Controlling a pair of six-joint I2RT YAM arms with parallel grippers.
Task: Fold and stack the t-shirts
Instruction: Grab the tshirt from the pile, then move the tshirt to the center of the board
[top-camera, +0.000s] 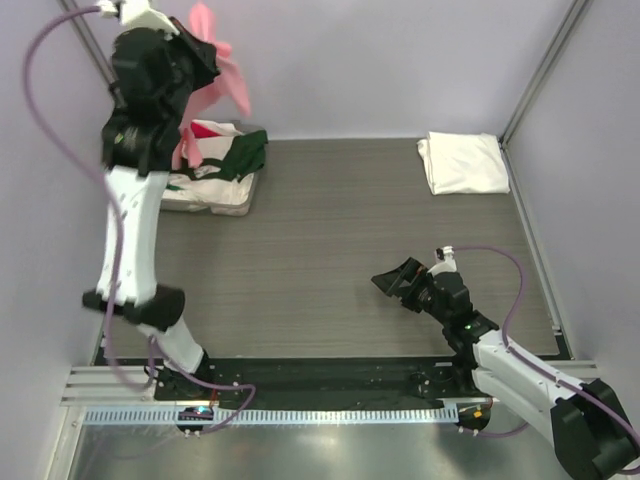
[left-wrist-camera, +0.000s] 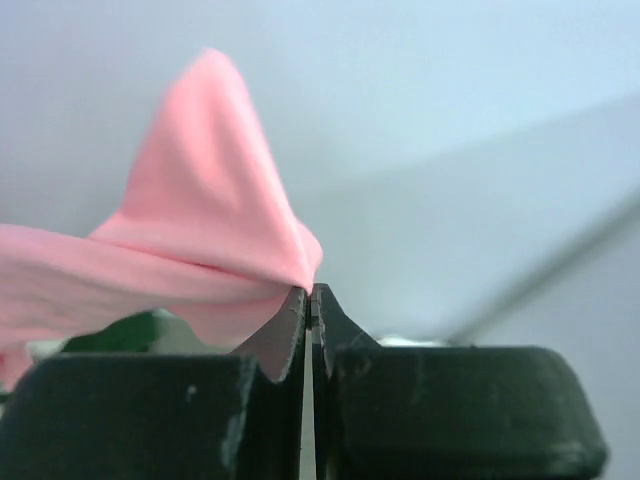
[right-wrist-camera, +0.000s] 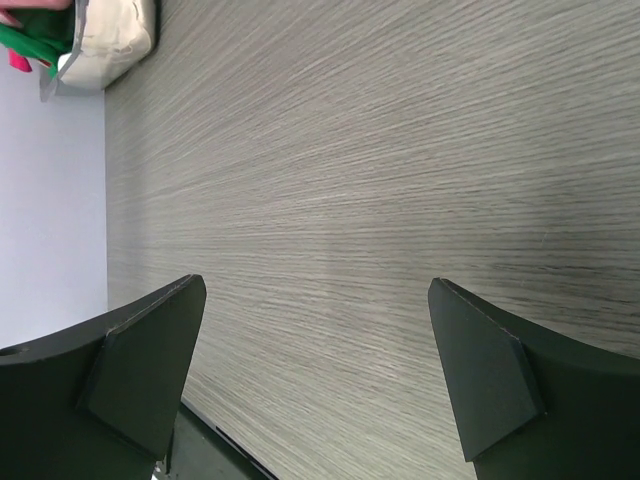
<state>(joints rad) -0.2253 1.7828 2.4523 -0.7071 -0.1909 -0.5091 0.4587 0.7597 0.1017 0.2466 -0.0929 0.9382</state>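
- Pink cloth is pinched in the left claw (left-wrist-camera: 308, 300). Its two fingers are squeezed tight together on a fold of the pink t-shirt (left-wrist-camera: 200, 230).
- The pink t-shirt hangs in the air, high up over the pile of shirts (top-camera: 215, 165). The arm hides its low end, so I cannot tell if it touches the pile.
- The pile of shirts is red, dark green and white, all crumpled up together.
- A white t-shirt (top-camera: 463, 163) lies folded flat on the table (top-camera: 340, 240). It is well off to the right of the pile and just as far back.
- The right claw (top-camera: 395, 280) is spread wide and holds nothing. It sits low over the bare table, to the right of the pile and closer to the arm bases.
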